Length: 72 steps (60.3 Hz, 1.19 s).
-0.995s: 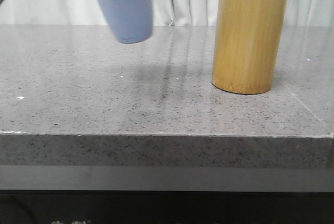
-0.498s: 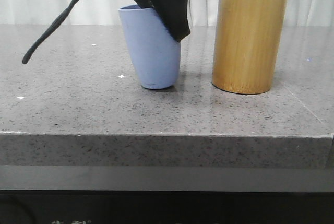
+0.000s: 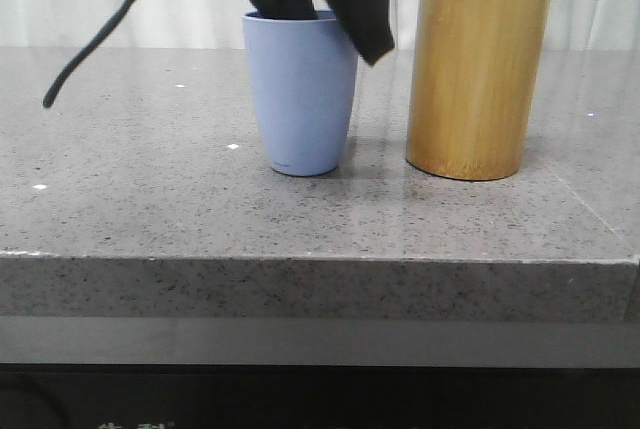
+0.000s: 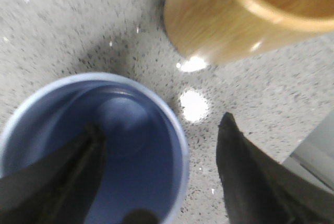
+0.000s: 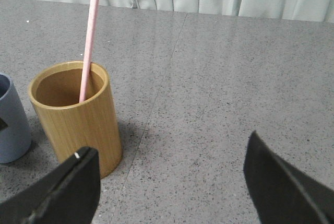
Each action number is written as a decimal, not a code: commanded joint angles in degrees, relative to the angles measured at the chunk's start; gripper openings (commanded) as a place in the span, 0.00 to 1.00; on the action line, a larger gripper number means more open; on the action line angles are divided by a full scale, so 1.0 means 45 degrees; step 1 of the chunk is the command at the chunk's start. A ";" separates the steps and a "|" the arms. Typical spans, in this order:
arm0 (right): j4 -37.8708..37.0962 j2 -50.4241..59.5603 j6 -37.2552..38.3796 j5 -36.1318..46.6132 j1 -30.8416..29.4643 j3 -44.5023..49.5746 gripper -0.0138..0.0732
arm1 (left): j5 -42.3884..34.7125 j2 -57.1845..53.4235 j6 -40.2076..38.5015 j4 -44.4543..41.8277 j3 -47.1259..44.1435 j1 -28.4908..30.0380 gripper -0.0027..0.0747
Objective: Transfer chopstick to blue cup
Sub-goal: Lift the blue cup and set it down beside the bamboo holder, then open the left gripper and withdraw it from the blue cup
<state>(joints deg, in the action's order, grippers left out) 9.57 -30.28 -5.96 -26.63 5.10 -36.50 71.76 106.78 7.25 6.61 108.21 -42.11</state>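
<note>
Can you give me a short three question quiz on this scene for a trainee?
1. True or false: the blue cup stands upright on the table.
2. Where is the pink chopstick? A) in the blue cup B) in the bamboo holder C) flat on the table
3. Fill in: one finger of the left gripper is ____ the blue cup, the other outside its rim.

Key: 1 true. 2 B. 3 inside.
</note>
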 commanded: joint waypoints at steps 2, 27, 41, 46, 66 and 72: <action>0.0059 -0.0070 -0.0035 0.0828 -0.0068 -0.0452 0.82 | 0.0192 -0.1409 -0.0164 0.0285 0.0502 -0.0116 0.64; 0.0059 -0.0070 -0.0035 0.0837 -0.0068 -0.0452 0.82 | 0.0192 -0.3487 -0.0271 -0.1767 0.0452 0.0595 0.36; 0.0059 -0.0070 -0.0035 0.0837 -0.0068 -0.0452 0.82 | 0.0192 -0.4190 -0.0295 -0.1367 0.0278 0.2529 0.01; 0.0059 -0.0070 -0.0035 0.0837 -0.0068 -0.0452 0.82 | 0.0192 -0.4624 -0.0295 -0.1367 -0.0268 0.3259 0.01; 0.0059 -0.0070 -0.0035 0.0837 -0.0068 -0.0452 0.82 | -0.2420 -0.7924 -0.0861 -0.0502 -0.5607 0.6484 0.01; 0.0059 -0.0070 -0.0035 0.0826 -0.0068 -0.0452 0.82 | -0.3815 -0.9177 -0.0945 -0.0348 -0.7643 0.6929 0.01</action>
<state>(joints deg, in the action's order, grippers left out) 9.57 -30.28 -5.96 -26.77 5.10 -36.50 63.21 71.07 4.08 2.98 79.03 -12.33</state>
